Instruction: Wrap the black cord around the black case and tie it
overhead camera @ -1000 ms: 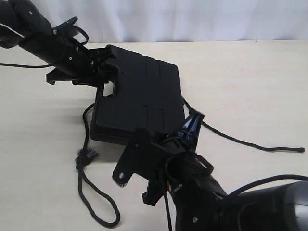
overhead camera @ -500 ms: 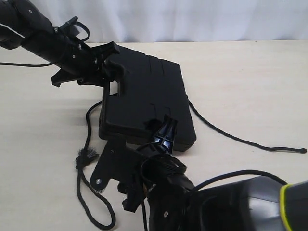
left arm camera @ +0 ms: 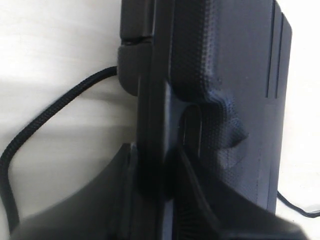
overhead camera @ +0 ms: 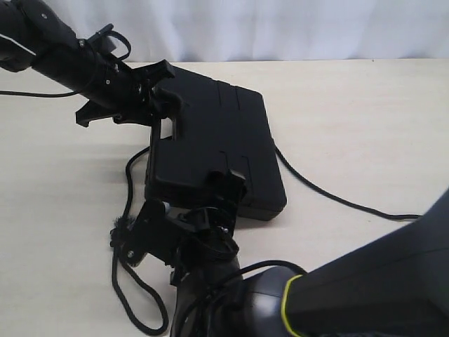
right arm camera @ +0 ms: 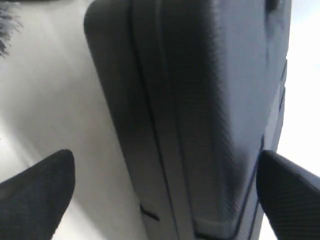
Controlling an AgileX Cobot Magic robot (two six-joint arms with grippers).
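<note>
The black case [overhead camera: 217,140] is held tilted in the middle of the table, its handle side raised. My left gripper [overhead camera: 158,98] is shut on the case's handle bar at its far-left end; in the left wrist view the handle [left arm camera: 152,125] sits pinched between the jaws. My right gripper [overhead camera: 186,210] stands wide open at the case's near edge, its fingers [right arm camera: 40,185] on either side of the case's edge [right arm camera: 200,100] without touching it. The black cord [overhead camera: 323,193] runs from the right to the case, comes out on its left [overhead camera: 130,172], and passes a frayed knot [overhead camera: 121,228] into a loop [overhead camera: 144,312].
The light table [overhead camera: 351,105] reaches a white backdrop at the far side. The right arm's bulky body [overhead camera: 365,288] fills the near right corner and hides the cord's far end. A thin black robot wire [overhead camera: 28,95] crosses the far left.
My right gripper has gone from shut to wide open and slid left along the case's near edge. The case turned slightly in the first half second. My left gripper kept its hold.
</note>
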